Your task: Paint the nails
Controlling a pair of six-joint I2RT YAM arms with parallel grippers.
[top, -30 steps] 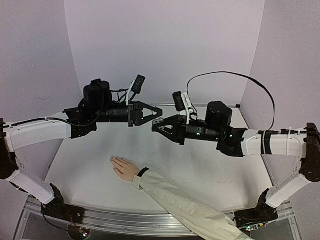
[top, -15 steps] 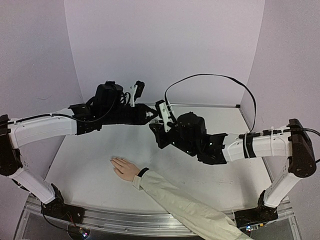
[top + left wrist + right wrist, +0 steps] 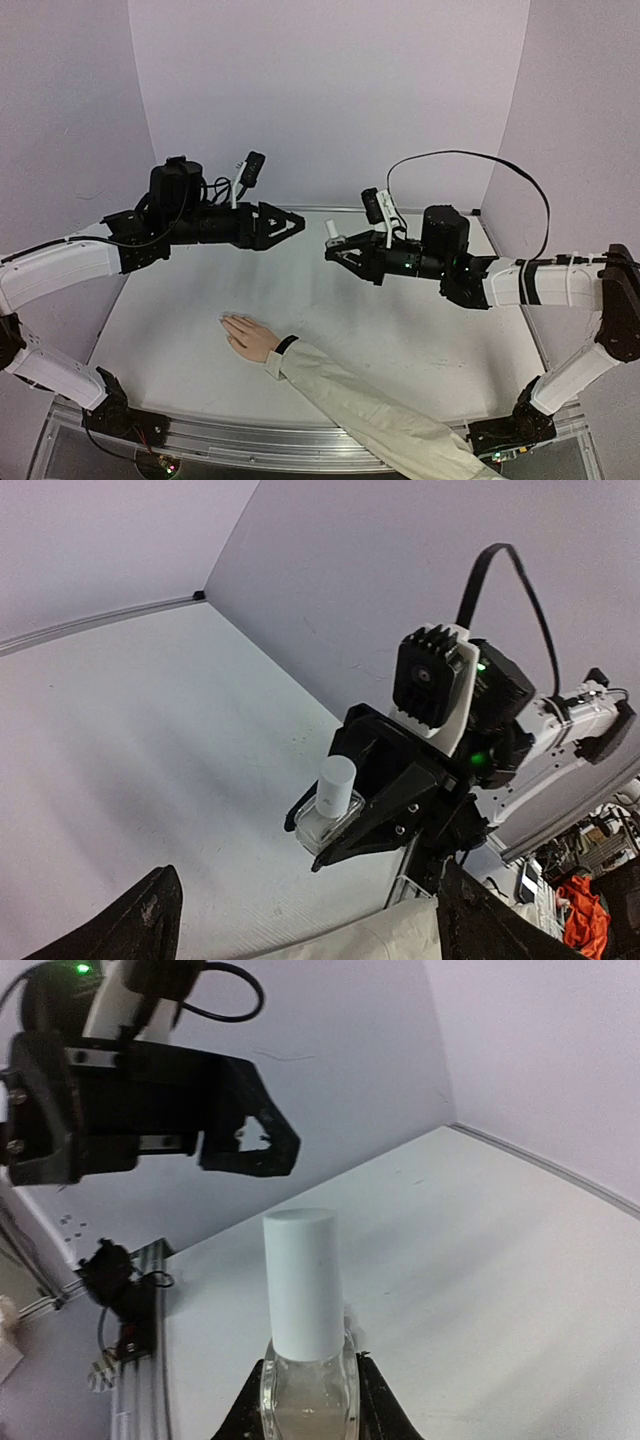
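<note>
A light-skinned hand point(image 3: 250, 338) with a black wristband and cream sleeve point(image 3: 360, 405) lies flat on the white table point(image 3: 180, 330). The nails point(image 3: 225, 321) at its fingertips are too small to make out. My right gripper point(image 3: 340, 248) is shut on a small glass bottle with a white cap point(image 3: 332, 233), held upright in the air over the table's middle. The bottle point(image 3: 302, 1305) stands between my right gripper's point(image 3: 308, 1405) fingers. My left gripper point(image 3: 298, 222) hangs open and empty to the bottle's left, facing it. From the left wrist, the bottle point(image 3: 333, 792) shows ahead, beyond my own spread fingers point(image 3: 150, 920).
Lilac walls point(image 3: 330, 90) close the table on three sides. A metal rail point(image 3: 250, 440) runs along the near edge by the arm bases. A black cable point(image 3: 470, 155) loops above the right arm. The sleeve crosses the near right part of the table.
Half a second ago the two grippers met at the middle. Now the left gripper has opened and drawn back left; the right arm has pulled back right, still holding the capped bottle.
</note>
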